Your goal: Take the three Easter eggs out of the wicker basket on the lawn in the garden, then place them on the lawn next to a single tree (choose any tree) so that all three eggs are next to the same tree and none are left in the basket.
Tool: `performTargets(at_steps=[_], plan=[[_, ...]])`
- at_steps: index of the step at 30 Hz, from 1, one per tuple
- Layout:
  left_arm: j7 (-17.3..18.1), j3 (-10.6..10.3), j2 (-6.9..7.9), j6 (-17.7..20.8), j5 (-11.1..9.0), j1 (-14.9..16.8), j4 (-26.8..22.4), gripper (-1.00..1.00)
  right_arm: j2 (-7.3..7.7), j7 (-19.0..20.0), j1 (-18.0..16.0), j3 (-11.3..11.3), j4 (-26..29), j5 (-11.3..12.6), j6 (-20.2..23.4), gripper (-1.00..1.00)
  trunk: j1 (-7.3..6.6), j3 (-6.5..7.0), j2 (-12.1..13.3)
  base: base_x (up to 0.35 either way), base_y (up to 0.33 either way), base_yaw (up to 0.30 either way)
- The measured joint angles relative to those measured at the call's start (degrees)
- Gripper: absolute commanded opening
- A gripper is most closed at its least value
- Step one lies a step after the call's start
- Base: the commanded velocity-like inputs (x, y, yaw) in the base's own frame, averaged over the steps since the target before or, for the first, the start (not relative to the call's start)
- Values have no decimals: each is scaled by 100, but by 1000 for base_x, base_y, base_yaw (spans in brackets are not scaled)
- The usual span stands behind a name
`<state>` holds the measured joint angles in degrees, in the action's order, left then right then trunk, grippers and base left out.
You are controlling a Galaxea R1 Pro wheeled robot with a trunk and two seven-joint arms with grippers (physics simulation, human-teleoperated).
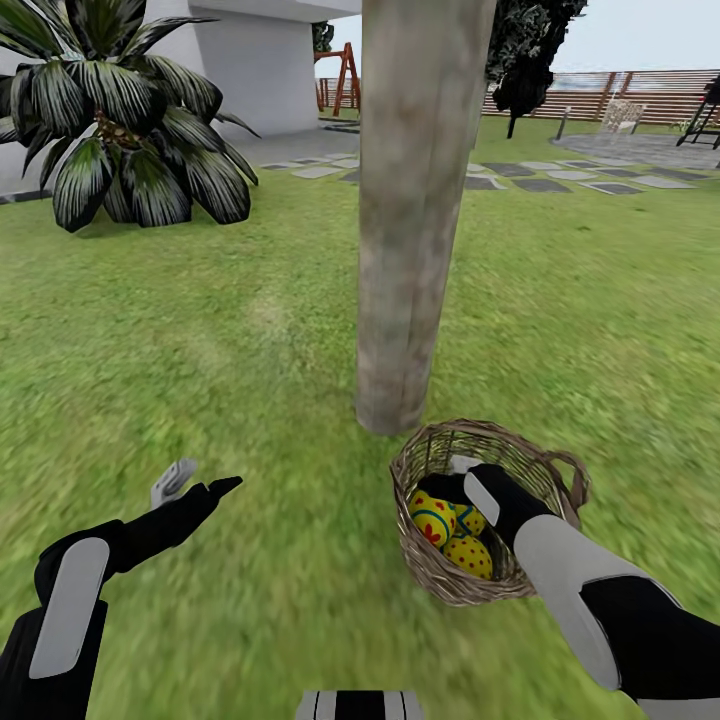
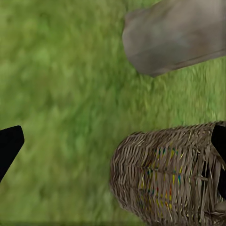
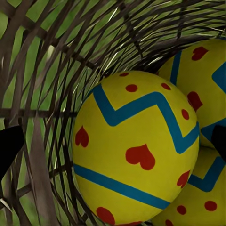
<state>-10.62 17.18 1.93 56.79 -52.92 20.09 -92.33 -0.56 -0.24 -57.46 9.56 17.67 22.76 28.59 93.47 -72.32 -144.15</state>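
We reach our right gripper (image 1: 458,487), fingers wide, into the wicker basket (image 1: 556,482) beside the tree (image 1: 415,220) for the nearest Easter egg (image 3: 136,150); left gripper (image 1: 200,482) waits spread.

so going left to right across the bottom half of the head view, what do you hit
left gripper → tree at its base → wicker basket with the Easter eggs inside → right gripper reaching into the basket, its arm running off to the lower right, all over the lawn

Home garden: lawn (image 1: 250,330), tree (image 1: 415,200), white house (image 1: 250,70), slatted fence (image 1: 640,95).
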Motion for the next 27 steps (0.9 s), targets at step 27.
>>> performTargets(at_steps=[27], plan=[[8,-5,-9,1,-9,0,0,100,9,0,0,-1,-7,-4,0,100,36,-310,-19,0,0,0]])
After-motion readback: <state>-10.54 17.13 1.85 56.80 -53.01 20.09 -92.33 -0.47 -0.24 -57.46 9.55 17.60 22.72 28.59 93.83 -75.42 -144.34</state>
